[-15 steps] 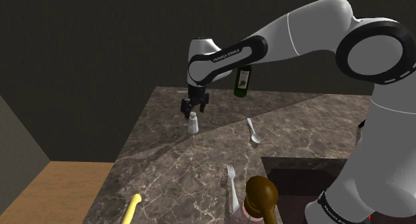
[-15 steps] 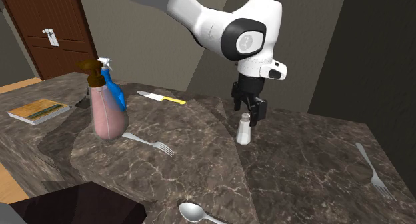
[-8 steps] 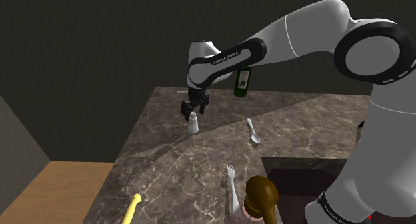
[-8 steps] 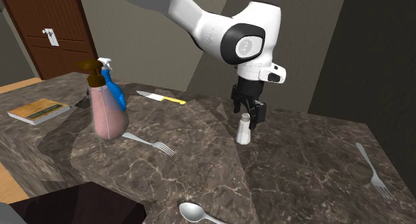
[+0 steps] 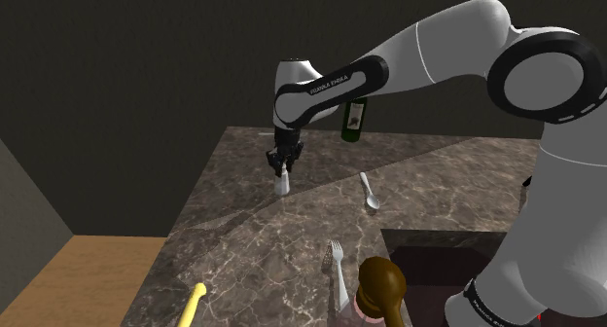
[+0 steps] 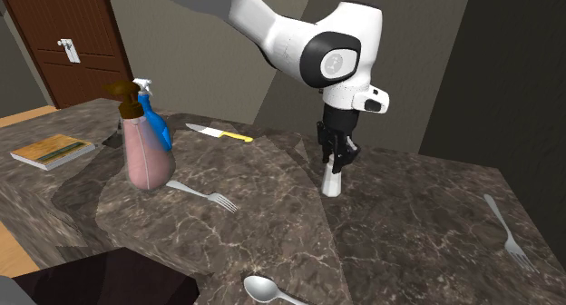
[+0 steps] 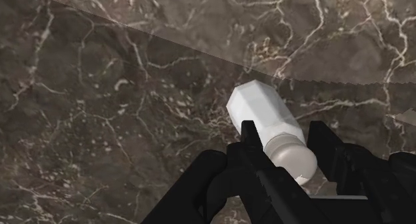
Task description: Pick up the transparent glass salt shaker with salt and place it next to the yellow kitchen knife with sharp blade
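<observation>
A small white salt shaker (image 6: 332, 182) stands upright on the dark marble counter (image 6: 408, 240), well to the right of the knife in the second exterior view. My black gripper (image 6: 337, 156) comes straight down on it and is shut on its upper part. In the wrist view the gripper (image 7: 285, 140) clasps the shaker (image 7: 261, 113) just below its rounded cap. In the shoulder view the gripper (image 5: 283, 163) covers the top of the shaker (image 5: 282, 186). The knife (image 6: 220, 132), with a pale blade and yellow handle, lies at the counter's far side; its yellow handle (image 5: 195, 304) pokes in at the shoulder view's lower edge.
A pink spray bottle (image 6: 145, 156) and a blue one (image 6: 158, 124) stand near the knife, with a book (image 6: 52, 152) further left. Two forks (image 6: 205, 195) (image 6: 505, 231) and a spoon (image 6: 268, 290) lie on the counter. A green bottle (image 5: 354, 119) stands behind the arm, and a sink (image 5: 428, 267) opens by the stand.
The fingers stood apart around the shaker's top and have now shut on it. The hand sank slightly a second ago; the shaker has not moved.
</observation>
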Tool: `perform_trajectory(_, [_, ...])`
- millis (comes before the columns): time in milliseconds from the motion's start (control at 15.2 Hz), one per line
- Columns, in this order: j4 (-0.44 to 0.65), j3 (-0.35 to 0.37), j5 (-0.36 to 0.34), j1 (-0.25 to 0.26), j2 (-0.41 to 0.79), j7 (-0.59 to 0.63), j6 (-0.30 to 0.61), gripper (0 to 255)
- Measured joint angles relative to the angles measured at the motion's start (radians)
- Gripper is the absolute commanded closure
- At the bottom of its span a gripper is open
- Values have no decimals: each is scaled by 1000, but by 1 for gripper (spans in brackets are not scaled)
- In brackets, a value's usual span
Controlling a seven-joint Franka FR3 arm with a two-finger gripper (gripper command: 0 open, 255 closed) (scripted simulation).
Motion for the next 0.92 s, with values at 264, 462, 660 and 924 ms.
perform_trajectory(264, [2,0,0,0,-2,0,-5,255])
perform_trajectory(462, [10,0,-1,0,-19,3,-30,255])
perform_trajectory(660, [40,-1,-2,-2,-30,4,-70,255])
perform_trajectory(924, [66,-1,-3,-1,-51,10,-117,255])
